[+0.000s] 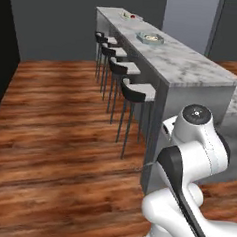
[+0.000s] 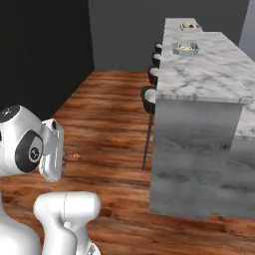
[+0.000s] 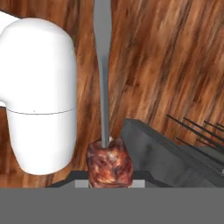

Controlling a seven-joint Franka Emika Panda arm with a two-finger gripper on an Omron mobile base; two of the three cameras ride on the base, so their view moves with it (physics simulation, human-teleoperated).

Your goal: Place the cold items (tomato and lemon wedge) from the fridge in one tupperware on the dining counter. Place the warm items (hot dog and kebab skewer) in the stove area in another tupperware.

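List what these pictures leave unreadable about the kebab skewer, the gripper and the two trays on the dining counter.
- Kebab skewer: hand view's bottom band cuts off its lower end.
- Gripper: its fingertips are hidden behind the skewer's meat chunk, so the contact is unseen.
- Near tray on the dining counter: too small to name its contents.
- Far tray: red and yellowish specks, too small to identify.

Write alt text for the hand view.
A thin grey skewer stick strung with a red-brown chunk of grilled meat rises from the shut claw at the bottom edge, seen over a reddish-brown wood plank floor. A grey block with thin dark rods lies at lower right.
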